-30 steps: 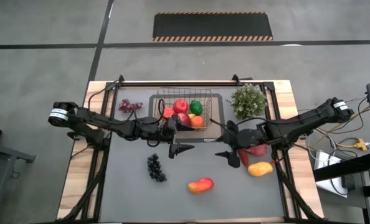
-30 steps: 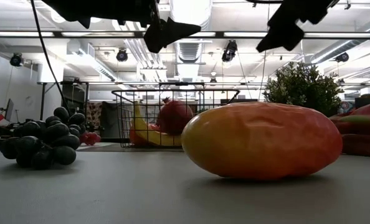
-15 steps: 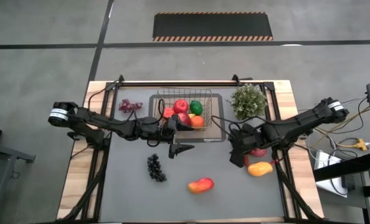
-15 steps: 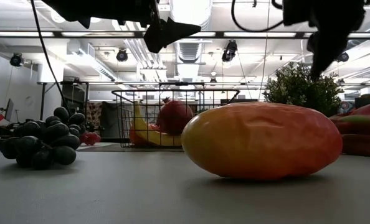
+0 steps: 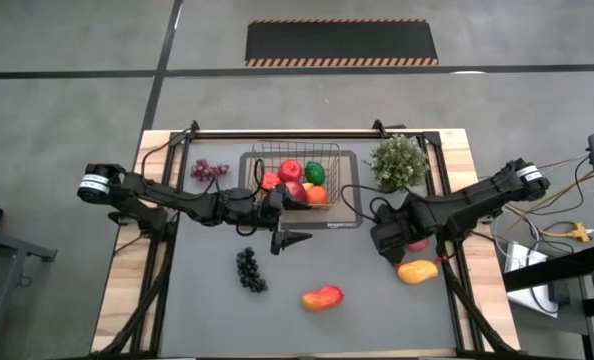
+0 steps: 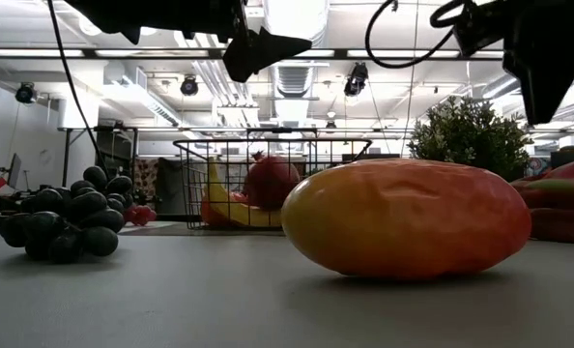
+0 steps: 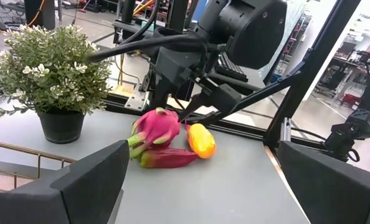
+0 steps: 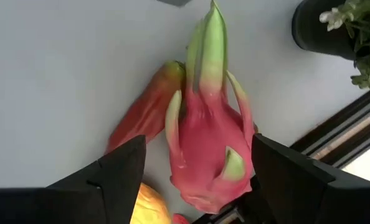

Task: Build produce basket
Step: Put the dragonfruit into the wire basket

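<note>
The dark wire basket (image 5: 259,160) stands at the far middle on a flat tray and holds red apples, an orange, a green pepper and a banana (image 6: 219,198). A pink dragon fruit (image 8: 207,137) lies on the mat at the right, beside a red fruit (image 8: 141,115) and a yellow mango (image 5: 417,270). My right gripper (image 5: 385,243) is open and points down over the dragon fruit, one finger on either side of it and apart from it. My left gripper (image 5: 299,240) is open and empty, in the air just near of the basket.
A red-yellow mango (image 5: 322,297) and dark grapes (image 5: 250,270) lie on the near part of the mat. Purple grapes (image 5: 209,170) lie left of the basket. A potted leafy plant (image 5: 399,162) stands at the far right, close to the dragon fruit.
My right gripper has gone toward the table's right edge, from beside the fruits to over the dragon fruit, and has tipped from lying level to pointing down.
</note>
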### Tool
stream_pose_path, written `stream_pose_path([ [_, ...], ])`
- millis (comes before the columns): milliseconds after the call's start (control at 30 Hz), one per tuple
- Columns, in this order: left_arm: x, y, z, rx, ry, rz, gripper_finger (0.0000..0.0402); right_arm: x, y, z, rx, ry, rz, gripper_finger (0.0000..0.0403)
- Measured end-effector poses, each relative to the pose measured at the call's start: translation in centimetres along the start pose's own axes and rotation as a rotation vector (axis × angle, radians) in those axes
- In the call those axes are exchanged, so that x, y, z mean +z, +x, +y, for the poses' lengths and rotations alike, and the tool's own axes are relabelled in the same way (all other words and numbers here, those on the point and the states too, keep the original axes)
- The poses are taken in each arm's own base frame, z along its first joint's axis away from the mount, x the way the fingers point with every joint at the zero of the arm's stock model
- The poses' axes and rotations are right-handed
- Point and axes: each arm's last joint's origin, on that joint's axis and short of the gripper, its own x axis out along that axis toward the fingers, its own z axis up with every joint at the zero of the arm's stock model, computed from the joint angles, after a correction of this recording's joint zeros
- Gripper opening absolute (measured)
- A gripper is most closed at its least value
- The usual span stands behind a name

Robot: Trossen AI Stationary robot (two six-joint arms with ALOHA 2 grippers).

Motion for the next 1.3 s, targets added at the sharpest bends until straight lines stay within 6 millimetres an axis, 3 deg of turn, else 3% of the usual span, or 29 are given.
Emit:
stream_pose_path([
  [400,0.1,0.0,0.1,0.003,0.0,-0.002,0.0393,-0.6,1.4,-0.3,-0.048,0.01,0.046,0.0329],
  [1100,0.1,0.0,0.2,0.008,0.002,-0.004,0.0393,-0.7,2.3,-0.6,-0.077,0.085,0.068,0.0331],
  [1300,1.5,-0.4,0.1,0.005,0.007,-0.052,0.0393,-0.7,3.0,-1.1,-0.102,0.165,0.087,0.0331],
])
